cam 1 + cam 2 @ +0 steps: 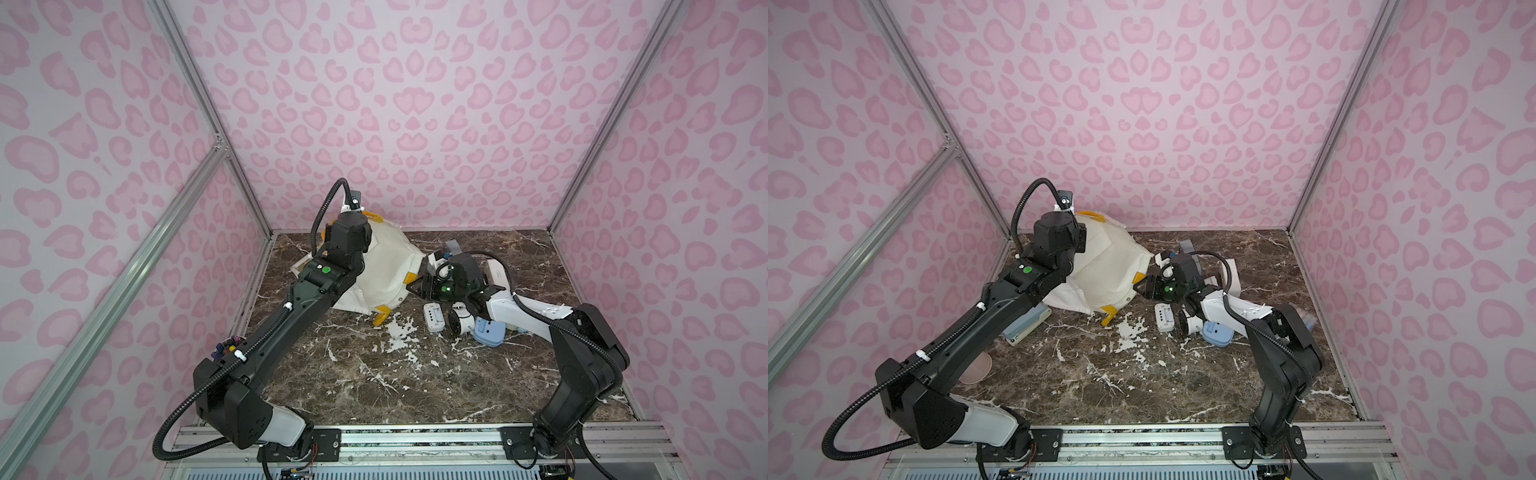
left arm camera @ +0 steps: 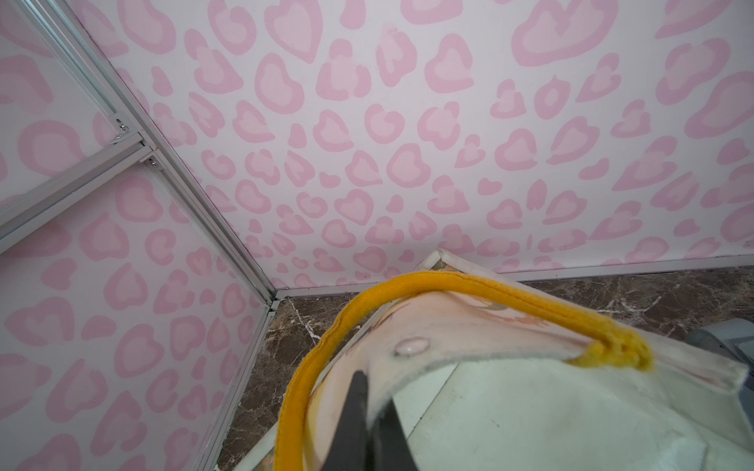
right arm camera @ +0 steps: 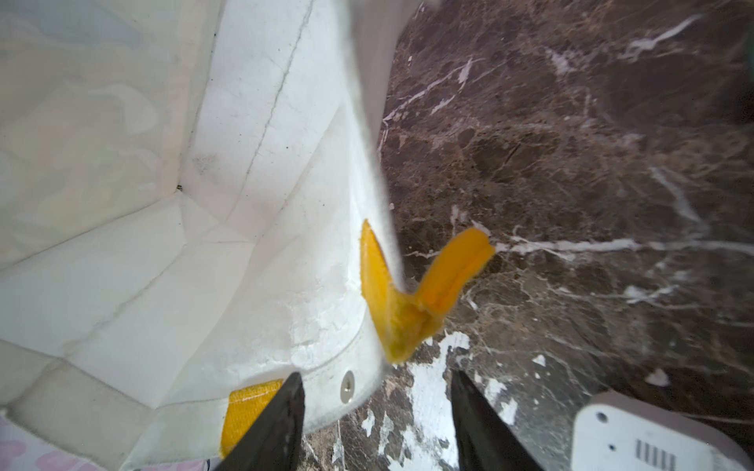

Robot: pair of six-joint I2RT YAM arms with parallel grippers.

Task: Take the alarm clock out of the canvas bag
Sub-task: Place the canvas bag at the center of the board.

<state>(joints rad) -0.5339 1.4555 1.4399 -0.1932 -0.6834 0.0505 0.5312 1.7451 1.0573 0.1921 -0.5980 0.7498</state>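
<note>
You find no word, brand or number that reads clearly in any view. Right wrist view: white device (image 3: 612, 428) at frame edge carries small holes and a row of slots only, no digits legible beside them. Both top views: small white mark (image 1: 319, 266) next to green dot (image 1: 326, 269) on left arm (image 1: 291, 316), too small for you to read. Canvas bag (image 2: 469, 326), outer side: faint peach print, no letters to make out.
</note>
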